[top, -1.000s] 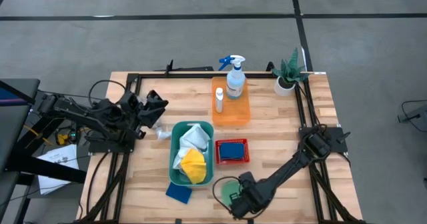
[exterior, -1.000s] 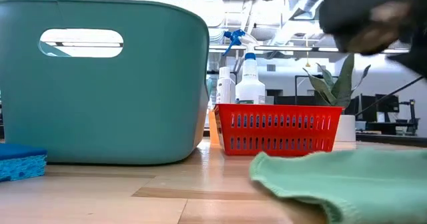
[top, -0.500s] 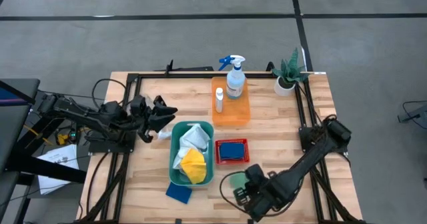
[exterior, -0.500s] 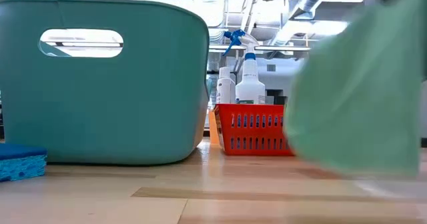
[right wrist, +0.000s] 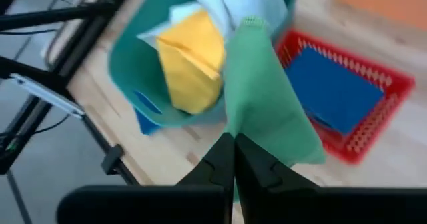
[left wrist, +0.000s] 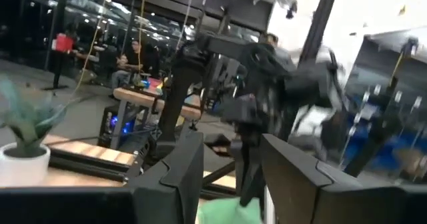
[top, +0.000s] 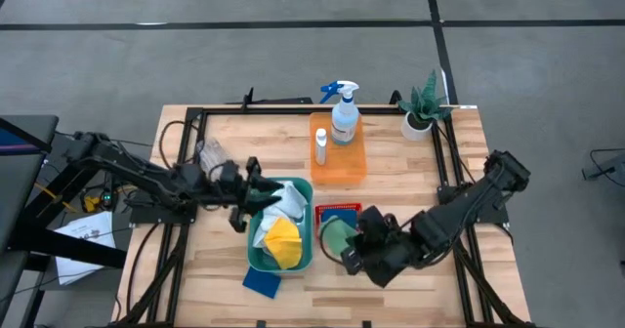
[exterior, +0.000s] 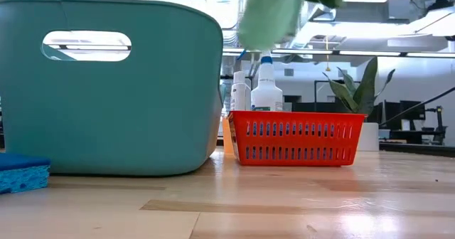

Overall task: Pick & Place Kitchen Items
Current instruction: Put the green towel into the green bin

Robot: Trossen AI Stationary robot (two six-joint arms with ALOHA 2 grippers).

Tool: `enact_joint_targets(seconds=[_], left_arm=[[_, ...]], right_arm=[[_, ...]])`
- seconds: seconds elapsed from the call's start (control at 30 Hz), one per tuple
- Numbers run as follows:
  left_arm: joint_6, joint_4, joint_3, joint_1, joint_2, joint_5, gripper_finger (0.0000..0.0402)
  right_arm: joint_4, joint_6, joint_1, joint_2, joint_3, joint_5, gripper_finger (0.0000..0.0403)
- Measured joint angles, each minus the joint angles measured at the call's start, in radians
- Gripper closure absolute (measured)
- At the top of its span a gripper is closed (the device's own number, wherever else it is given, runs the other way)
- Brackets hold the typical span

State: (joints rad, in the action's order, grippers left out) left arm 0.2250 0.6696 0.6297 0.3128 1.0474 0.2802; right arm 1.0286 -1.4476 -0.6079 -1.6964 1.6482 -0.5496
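My right gripper (top: 350,247) is shut on a green cloth (top: 335,235), in the air over the near left corner of a red basket (top: 339,211). The basket holds a blue sponge (right wrist: 333,91). In the low view the cloth (exterior: 274,11) hangs high above the table. A teal bin (top: 281,225) beside the basket holds a white cloth (top: 285,201) and a yellow cloth (top: 281,240). My left gripper (top: 262,193) is open at the bin's left rim, with nothing between its fingers (left wrist: 180,174). A second blue sponge (top: 261,281) lies flat on the table near the front edge. My right gripper pinches the green cloth between its two fingers near one edge (right wrist: 243,127); one layer or several, I cannot tell. The fingers slant down from the table's near right. The cloth hangs slack below them, lifted clear of the table and the basket.
An orange tray (top: 338,162) at the back carries a clear spray bottle with a blue trigger (top: 344,113) and a small white bottle (top: 320,147). A potted plant (top: 422,108) stands at the back right corner. A black frame (top: 449,162) runs along the table's edges.
My right gripper has risen from the table near the front edge and gone toward the red basket and the bin. It stays shut on the green cloth, which is now lifted clear and hangs. My left gripper has moved toward the right, up to the teal bin's rim.
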Motion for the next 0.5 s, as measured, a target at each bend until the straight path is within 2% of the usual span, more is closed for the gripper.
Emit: enact_joint_targets(seconds=[0.17, 0.5], left_arm=[[-0.087, -0.002, 0.095, 0.001, 0.124, 0.0, 0.0232], [-0.109, -0.092, 0.207, -0.013, 0.252, 0.0, 0.0133]], right_arm=[[-0.049, 0.137, 0.056, 0.048, 0.0, -0.003, 0.0403], [-0.176, 0.405, 0.143, 0.119, 0.0, 0.004, 0.0403]])
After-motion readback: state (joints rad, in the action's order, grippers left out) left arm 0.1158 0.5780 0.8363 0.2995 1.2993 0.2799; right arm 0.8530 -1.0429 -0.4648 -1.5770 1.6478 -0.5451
